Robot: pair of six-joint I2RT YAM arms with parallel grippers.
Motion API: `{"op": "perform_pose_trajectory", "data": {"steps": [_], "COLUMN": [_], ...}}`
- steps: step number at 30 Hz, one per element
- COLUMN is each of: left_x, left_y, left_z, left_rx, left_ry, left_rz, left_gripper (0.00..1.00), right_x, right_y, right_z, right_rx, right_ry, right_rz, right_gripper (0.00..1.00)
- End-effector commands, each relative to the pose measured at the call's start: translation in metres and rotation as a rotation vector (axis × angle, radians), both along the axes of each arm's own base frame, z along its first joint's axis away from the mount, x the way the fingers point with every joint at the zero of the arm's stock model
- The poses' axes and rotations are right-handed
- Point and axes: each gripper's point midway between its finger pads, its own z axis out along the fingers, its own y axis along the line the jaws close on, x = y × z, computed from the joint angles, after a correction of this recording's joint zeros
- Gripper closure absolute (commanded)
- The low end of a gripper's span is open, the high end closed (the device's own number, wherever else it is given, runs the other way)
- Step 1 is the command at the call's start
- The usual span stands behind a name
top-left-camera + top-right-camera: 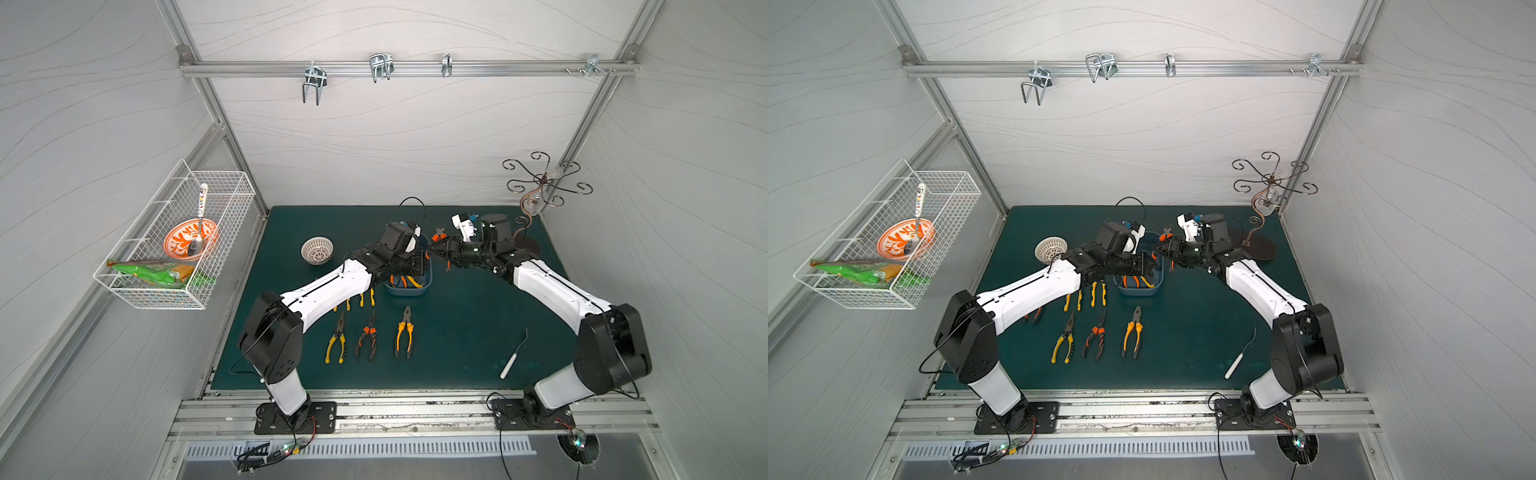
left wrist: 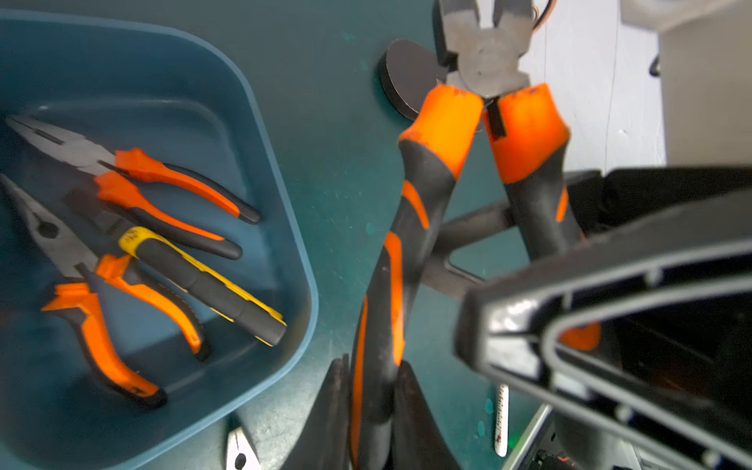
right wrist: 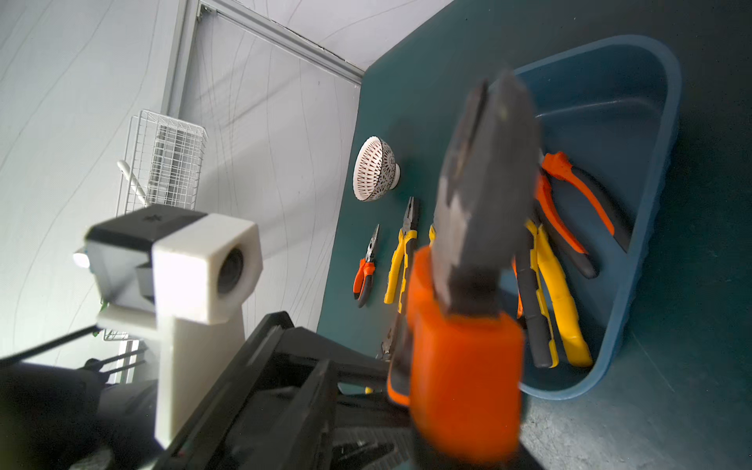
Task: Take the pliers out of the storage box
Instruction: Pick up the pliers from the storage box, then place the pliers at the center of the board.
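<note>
Over the green desk (image 1: 465, 332), the left gripper (image 2: 374, 366) has its jaws clamped on 1 handle of orange-and-black pliers (image 2: 443, 122) held just beside the storage box (image 2: 280, 195), where 3 more lie, while the right gripper (image 2: 543, 240) straddles the other handle, grip unclear, and should close firmly before the left releases.

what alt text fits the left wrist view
Orange-and-black combination pliers fill the foreground, one handle clamped in the left tool. Beside them, a slate-blue storage box holds three more pliers, two orange-handled and one yellow-handled.
</note>
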Motion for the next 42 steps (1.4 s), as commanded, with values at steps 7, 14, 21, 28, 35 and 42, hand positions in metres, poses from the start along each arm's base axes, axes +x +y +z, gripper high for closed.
{"op": "perform_pose_trajectory", "data": {"steps": [7,14,21,28,35,42], "left_x": [0.012,0.012,0.004,-0.040,-0.100,-0.138], "left_y": [-0.026,-0.025,-0.001,0.041,0.073,0.095], "left_z": [0.053,0.050,0.050,0.047,0.023,0.010], "left_rx": [-0.144,-0.133,-0.059,0.030,0.156,0.223], "left_ry": [-0.109,-0.110,-0.192,-0.322,-0.466,-0.555], "left_rz": [-0.020,-0.017,0.000,-0.081,-0.330,-0.480], "left_gripper": [1.00,1.00,0.48,0.17,0.09,0.08], "right_x": [0.015,0.011,-0.001,-0.046,-0.091,-0.119], "right_y": [0.006,0.003,-0.004,-0.011,-0.007,-0.004], "right_z": [0.004,0.004,0.014,-0.004,-0.056,-0.111], "right_rx": [0.032,0.021,-0.022,-0.075,-0.095,-0.169], "right_ry": [0.004,-0.004,-0.074,-0.052,0.077,0.201], "right_rz": [-0.024,-0.018,0.044,0.197,0.277,0.278], "right_gripper": [0.72,0.93,1.00,1.00,0.97,0.96]}}
